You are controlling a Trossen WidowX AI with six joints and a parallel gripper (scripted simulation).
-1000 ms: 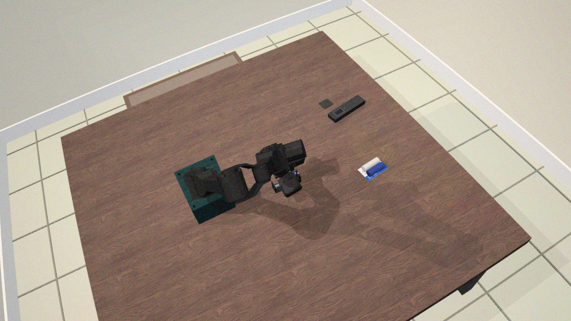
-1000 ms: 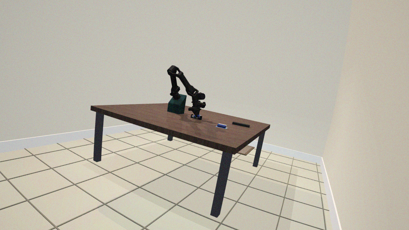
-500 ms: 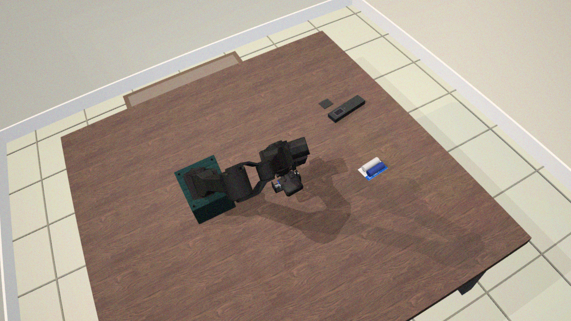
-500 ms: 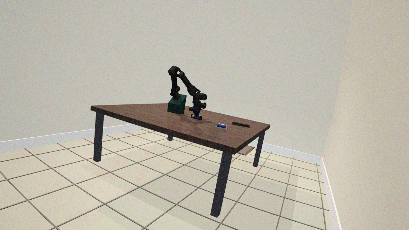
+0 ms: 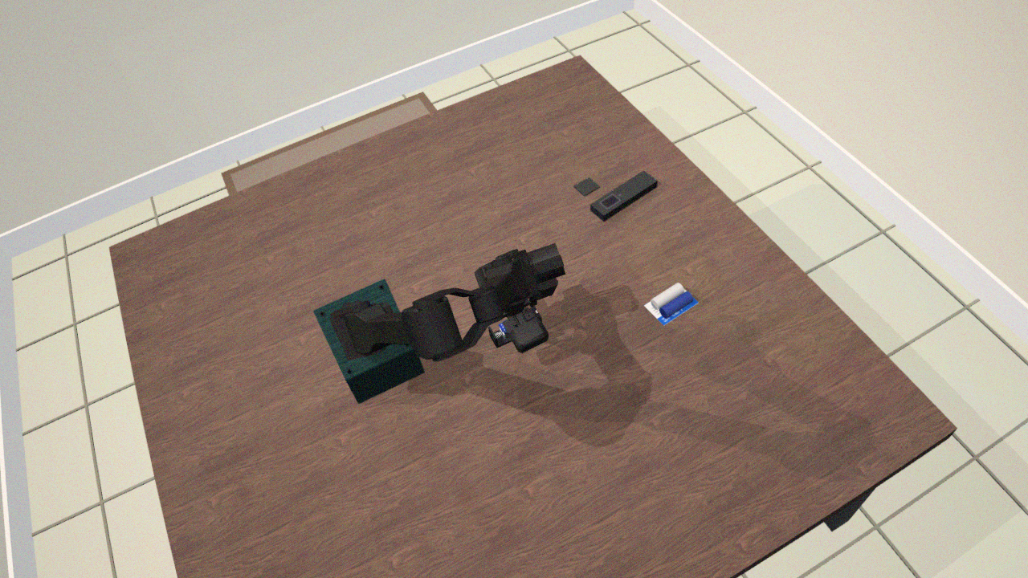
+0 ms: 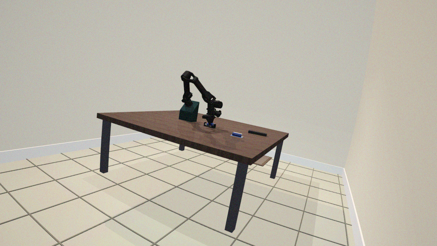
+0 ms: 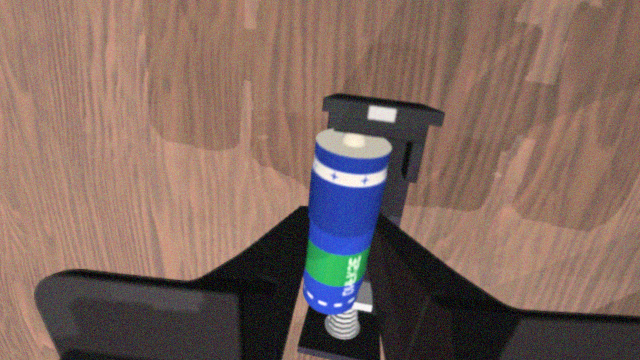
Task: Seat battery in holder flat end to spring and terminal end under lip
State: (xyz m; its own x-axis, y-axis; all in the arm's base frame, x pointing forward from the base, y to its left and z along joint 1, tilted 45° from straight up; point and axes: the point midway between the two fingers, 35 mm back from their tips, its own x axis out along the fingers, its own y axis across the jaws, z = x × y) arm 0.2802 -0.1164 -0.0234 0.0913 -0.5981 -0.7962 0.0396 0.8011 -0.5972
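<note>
My gripper (image 7: 338, 220) (image 6: 210, 123) is shut on the blue battery (image 7: 345, 200), which has a green band and a pale terminal end. The black holder (image 7: 421, 120) (image 6: 213, 126) is beneath it on the table. In the wrist view the terminal end faces the holder's lip (image 7: 345, 103) and is not under it. The battery sits left of the lip's middle and is slightly slanted. Its flat end is by the spring (image 7: 343, 326); whether they touch I cannot tell. The battery and fingers hide most of the holder's channel and left wall.
A white cylinder (image 5: 667, 295) and a blue cylinder (image 5: 676, 303) (image 6: 236, 134) lie on a blue and white card. Farther back are a long black device (image 5: 636, 190) (image 6: 257, 133) and a small dark square (image 5: 586, 186). The arm stands on a dark green block (image 5: 389, 378) (image 6: 188, 115).
</note>
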